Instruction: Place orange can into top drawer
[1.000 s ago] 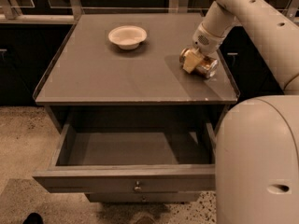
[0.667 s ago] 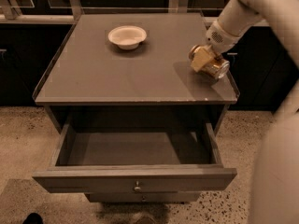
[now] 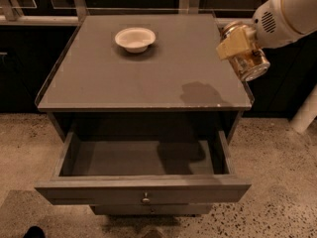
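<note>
My gripper (image 3: 237, 48) is at the right edge of the grey cabinet top, raised above it, shut on the orange can (image 3: 250, 63). The can is shiny with an orange-gold label and a silver end facing down-right; it is tilted in the yellow fingers (image 3: 232, 43). The top drawer (image 3: 143, 195) is pulled open at the front of the cabinet, its inside bare, with a small round metal knob (image 3: 145, 200) on the front panel. The can is to the right of and behind the drawer opening.
A white bowl (image 3: 135, 38) sits at the back of the cabinet top (image 3: 124, 78). The white arm (image 3: 290, 14) comes in from the upper right. A speckled floor (image 3: 277, 182) surrounds the cabinet. A lower drawer front (image 3: 148, 210) shows beneath.
The gripper has lifted the orange can off the cabinet top and carried it to the right, past the right edge. The arm has swung out of the right foreground.
</note>
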Motion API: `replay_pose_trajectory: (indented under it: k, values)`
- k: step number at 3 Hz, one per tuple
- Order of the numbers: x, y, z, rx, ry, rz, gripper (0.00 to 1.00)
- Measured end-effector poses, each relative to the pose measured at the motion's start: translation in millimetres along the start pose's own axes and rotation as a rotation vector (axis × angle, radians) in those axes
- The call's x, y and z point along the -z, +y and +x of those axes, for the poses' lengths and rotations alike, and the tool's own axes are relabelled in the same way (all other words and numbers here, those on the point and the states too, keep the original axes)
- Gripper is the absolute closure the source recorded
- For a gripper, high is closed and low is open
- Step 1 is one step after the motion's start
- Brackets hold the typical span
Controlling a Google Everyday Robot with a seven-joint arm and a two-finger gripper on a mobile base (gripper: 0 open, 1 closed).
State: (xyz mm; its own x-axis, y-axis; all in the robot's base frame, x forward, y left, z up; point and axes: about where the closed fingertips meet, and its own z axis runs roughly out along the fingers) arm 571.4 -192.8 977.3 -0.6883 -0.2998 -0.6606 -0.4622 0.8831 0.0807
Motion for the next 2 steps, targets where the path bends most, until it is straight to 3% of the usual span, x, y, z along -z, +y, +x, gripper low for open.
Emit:
replay_pose_trajectory:
  k: [1,2]
  values:
    - [28.0,63.7,28.2,-0.061,-0.067,-0.055,1.0]
    - [23.8,65.9,72.7,-0.148,-0.022,-0.079,1.0]
